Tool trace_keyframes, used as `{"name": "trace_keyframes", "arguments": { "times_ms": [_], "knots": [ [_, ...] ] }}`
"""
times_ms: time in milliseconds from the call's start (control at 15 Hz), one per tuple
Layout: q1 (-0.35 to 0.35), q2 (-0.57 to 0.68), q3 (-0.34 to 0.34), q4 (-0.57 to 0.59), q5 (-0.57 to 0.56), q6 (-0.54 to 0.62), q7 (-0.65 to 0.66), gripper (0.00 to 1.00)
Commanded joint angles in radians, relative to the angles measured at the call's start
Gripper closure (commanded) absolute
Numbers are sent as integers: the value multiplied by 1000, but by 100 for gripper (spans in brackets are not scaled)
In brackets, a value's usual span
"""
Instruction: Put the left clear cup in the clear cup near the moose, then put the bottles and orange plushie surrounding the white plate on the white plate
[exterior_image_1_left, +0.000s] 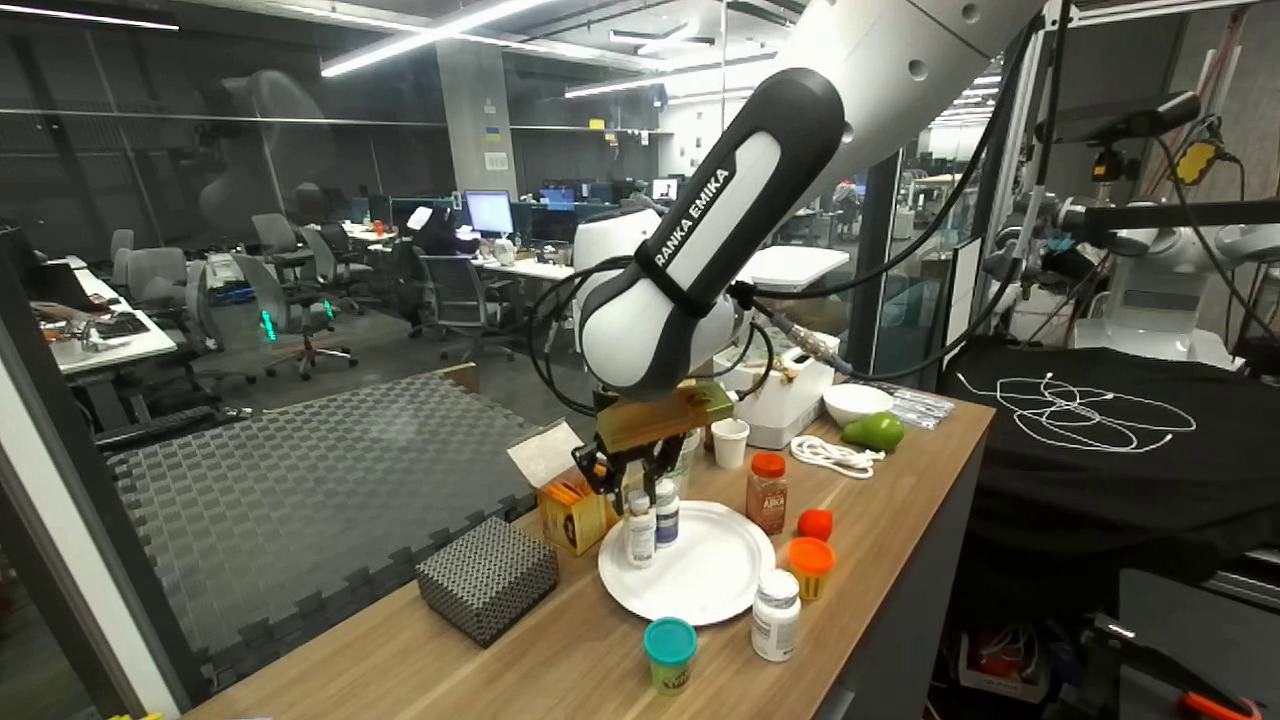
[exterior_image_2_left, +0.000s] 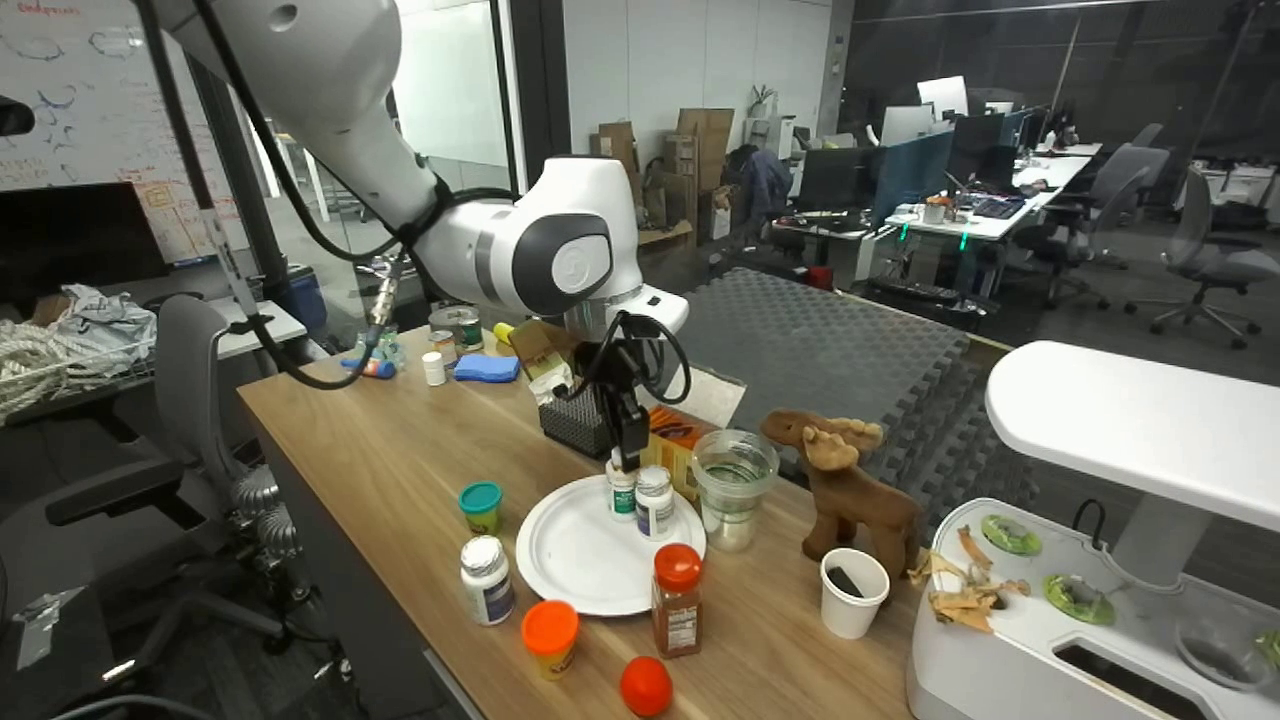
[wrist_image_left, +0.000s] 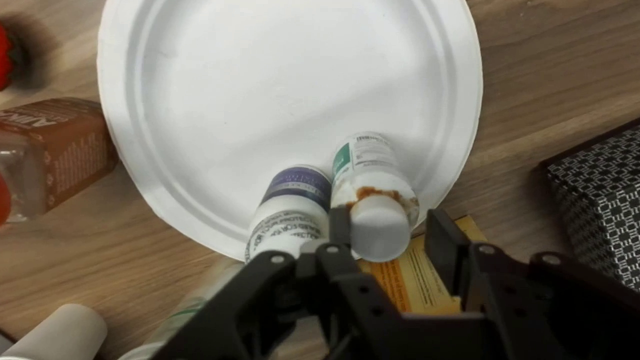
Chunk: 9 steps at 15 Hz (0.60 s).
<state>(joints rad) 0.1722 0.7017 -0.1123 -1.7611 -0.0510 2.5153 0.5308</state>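
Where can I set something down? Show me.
Free: round white plate toward the orange-lidded tub; wooden tabletop between the teal-lidded tub and black patterned box. Crowded: the plate's opposite side, two white bottles, one straddled by the black pincer.

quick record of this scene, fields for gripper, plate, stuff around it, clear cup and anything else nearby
gripper: open, jaws either side of the green-labelled bottle
on the white plate: green-labelled bottle and purple-labelled bottle, both upright, side by side
around the plate: white-capped bottle, teal-lidded tub, orange-lidded tub, red-capped bottle, red-orange plushie
clear cup: between plate and moose; looks nested with another, not certain
also nearby: patterned box, paper cup
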Motion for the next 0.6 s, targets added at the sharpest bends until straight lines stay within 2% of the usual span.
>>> {"name": "trace_keyframes", "arguments": {
  "times_ms": [0, 200, 400, 533],
  "knots": [
    [7, -5, -1, 18, 20, -17, -6, 23],
    [8, -51, 0, -29, 20, 3, -7, 2],
    [7, -103, 2, -68, 11, -20, -27, 0],
    [-7, -148, 29, -110, 24, -27, -69, 0]
  ]
}}
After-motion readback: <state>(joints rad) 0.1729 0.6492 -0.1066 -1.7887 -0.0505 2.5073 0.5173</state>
